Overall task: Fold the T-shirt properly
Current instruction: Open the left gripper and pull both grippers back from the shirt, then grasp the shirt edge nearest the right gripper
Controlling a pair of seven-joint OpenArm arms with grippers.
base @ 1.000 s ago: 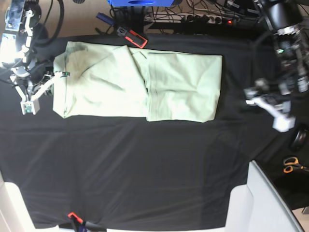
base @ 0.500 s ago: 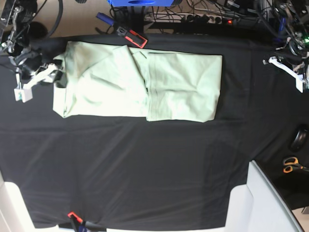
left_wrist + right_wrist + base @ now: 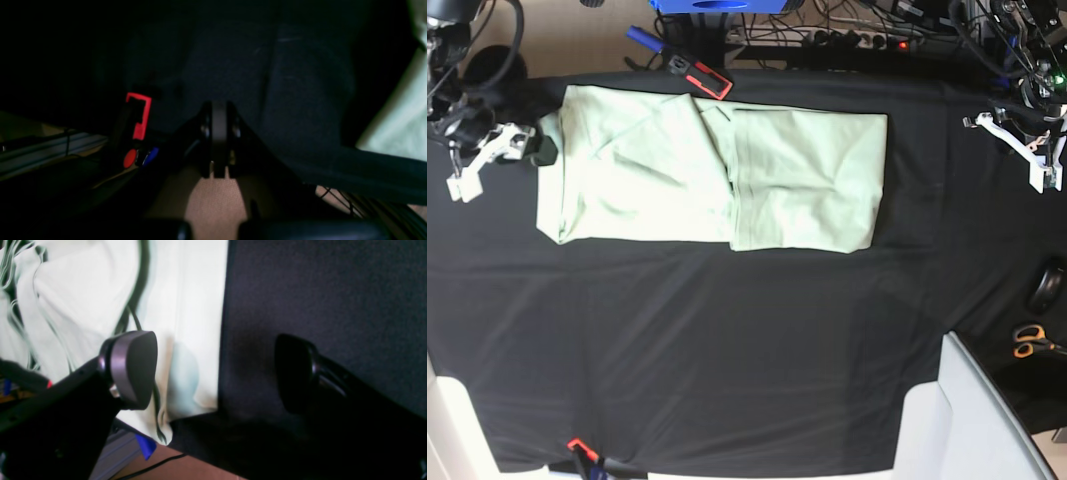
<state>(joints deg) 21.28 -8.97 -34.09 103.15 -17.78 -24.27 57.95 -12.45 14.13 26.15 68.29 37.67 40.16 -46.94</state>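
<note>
T-shirt (image 3: 717, 180) whole from base, right tool (image 3: 217, 373) spread at its edge

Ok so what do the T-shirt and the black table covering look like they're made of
The T-shirt looks like soft matte woven or knit cloth, likely cotton: it creases and drapes in folds. The black covering looks like matte fabric, perhaps felt: the right wrist view shows a fine grainy weave and no shine.

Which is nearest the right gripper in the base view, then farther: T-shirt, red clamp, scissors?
From the right gripper:
1. T-shirt, just beside it, toward the table's middle.
2. Red clamp, at the table's top edge.
3. Scissors, far across, at the opposite edge.
</note>
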